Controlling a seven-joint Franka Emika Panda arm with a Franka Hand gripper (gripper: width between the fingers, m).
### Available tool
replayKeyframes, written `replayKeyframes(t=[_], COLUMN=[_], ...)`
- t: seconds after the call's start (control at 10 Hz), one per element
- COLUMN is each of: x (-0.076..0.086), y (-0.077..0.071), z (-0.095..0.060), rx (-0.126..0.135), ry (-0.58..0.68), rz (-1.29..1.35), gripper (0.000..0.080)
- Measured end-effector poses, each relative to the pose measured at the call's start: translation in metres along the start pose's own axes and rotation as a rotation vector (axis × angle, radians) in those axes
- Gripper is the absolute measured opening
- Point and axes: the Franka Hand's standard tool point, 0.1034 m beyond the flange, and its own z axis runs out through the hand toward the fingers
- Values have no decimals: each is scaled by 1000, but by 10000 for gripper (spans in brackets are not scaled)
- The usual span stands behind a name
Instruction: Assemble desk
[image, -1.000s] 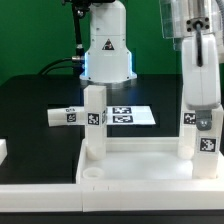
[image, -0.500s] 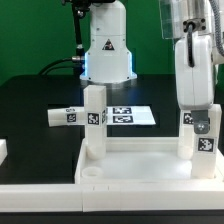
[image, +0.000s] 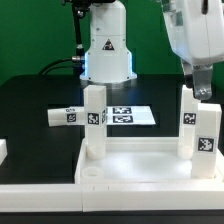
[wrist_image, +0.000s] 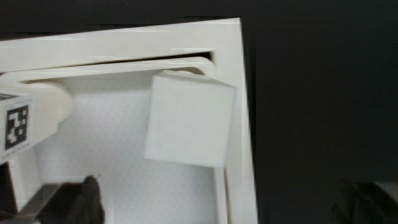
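Note:
The white desk top (image: 130, 160) lies rim-up at the front of the exterior view. Two tagged legs stand upright in its far corners, the left leg (image: 95, 122) and the right leg (image: 200, 132). A third leg (image: 64, 116) stands in the near right corner, and a fourth lies flat on the black table behind the top. My gripper (image: 204, 92) hangs just above the near right leg, clear of it. In the wrist view my gripper (wrist_image: 222, 205) is open and empty, with dark fingertips (wrist_image: 64, 202) at either side, above the near right leg (wrist_image: 189, 118) and the desk top (wrist_image: 125, 170).
The marker board (image: 134, 115) lies on the table behind the desk top. The robot base (image: 107, 52) stands at the back. A white piece (image: 3, 150) shows at the exterior view's left edge. The table (wrist_image: 329, 110) is black.
My gripper has let go of the near right leg and risen off it. The leg stays upright in its corner.

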Motion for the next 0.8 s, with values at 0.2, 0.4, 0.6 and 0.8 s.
replayKeyframes(t=[0.2,0.4,0.6,0.8], x=[0,1,13,18], y=[0,1,-2,-2], z=[1,2,-8,-11], rx=[-1,-3,-3,-5], ry=[1,2,-2,-2], rz=[0,0,-89,-98], gripper=[649,649,649,649])
